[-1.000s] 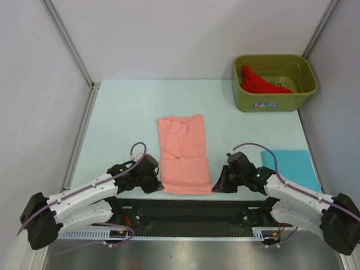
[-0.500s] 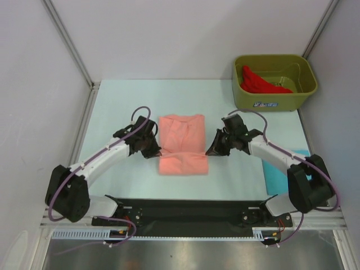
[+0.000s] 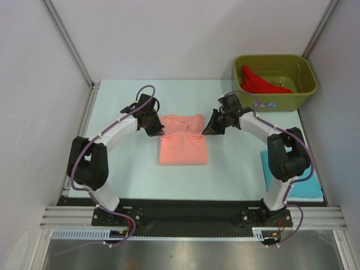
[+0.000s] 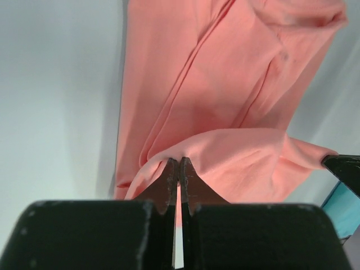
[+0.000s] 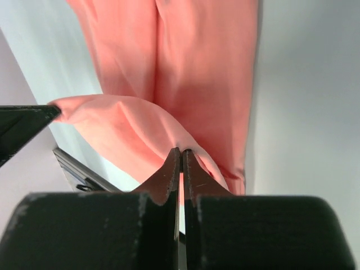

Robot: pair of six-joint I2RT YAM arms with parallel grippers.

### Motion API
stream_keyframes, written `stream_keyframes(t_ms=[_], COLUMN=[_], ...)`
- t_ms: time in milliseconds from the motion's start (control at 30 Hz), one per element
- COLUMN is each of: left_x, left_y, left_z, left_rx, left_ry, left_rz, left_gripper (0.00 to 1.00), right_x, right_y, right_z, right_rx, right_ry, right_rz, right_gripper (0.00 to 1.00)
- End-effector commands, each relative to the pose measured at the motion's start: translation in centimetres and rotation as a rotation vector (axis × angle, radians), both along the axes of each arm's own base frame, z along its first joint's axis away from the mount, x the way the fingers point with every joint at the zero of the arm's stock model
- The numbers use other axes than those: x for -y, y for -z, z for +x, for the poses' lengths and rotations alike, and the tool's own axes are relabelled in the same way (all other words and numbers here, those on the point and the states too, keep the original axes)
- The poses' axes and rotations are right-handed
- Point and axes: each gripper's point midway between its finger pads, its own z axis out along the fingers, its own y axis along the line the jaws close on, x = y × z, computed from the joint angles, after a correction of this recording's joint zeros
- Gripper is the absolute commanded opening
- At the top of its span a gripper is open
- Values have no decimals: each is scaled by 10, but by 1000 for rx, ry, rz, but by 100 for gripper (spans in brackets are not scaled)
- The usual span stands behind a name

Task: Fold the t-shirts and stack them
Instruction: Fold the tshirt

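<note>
salmon-pink t-shirt (image 3: 183, 149) lengthwise near-far, collar far, left pincer (image 3: 160, 133), right pincer (image 3: 206, 133) clamping hem

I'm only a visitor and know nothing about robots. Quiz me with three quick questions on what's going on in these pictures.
1. True or false: the red shirt lies inside the olive-green tub.
2. Fill in: the turquoise shirt lies at the ____ edge of the table.
3. The left gripper and right gripper are both shut on which one? A the red shirt, B the turquoise shirt, C the salmon-pink shirt.
Key: 1 true; 2 right; 3 C.
</note>
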Motion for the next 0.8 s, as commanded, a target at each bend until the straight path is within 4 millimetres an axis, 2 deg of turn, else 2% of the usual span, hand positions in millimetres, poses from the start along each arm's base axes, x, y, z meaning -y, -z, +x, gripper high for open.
stream_keyframes(t_ms=[0,33,67,100,133,167,267,433,733,767], left_x=[3,1,1,-1,-2,-3,-3,-1,-5,-5], left_y=[-20,-24,-20,-20,-25,-24,-23,-12,-9,-8], left_z=[30,37,40,44,49,52,63,79,102,104], left_rx=[72,85,73,74,85,86,89,71,83,83], left_ry=[15,9,6,2,-4,-7,-3,11,-9,-11], left_rz=[-35,-41,-38,-42,-45,-48,-52,-37,-50,-50], left_gripper=[0,0,0,0,0,0,0,0,0,0], right_x=[-5,-7,-7,-6,-7,-8,-8,-9,-11,-13], right_y=[-17,-24,-17,-16,-23,-16,-16,-11,-11,-6], right_z=[31,40,45,49,57,60,73,85,115,116], right_rx=[63,80,66,64,81,68,75,65,91,81], right_ry=[-16,-15,-11,-9,-8,-8,-2,11,23,20], right_rz=[36,45,42,46,55,50,61,75,99,100], right_gripper=[0,0,0,0,0,0,0,0,0,0])
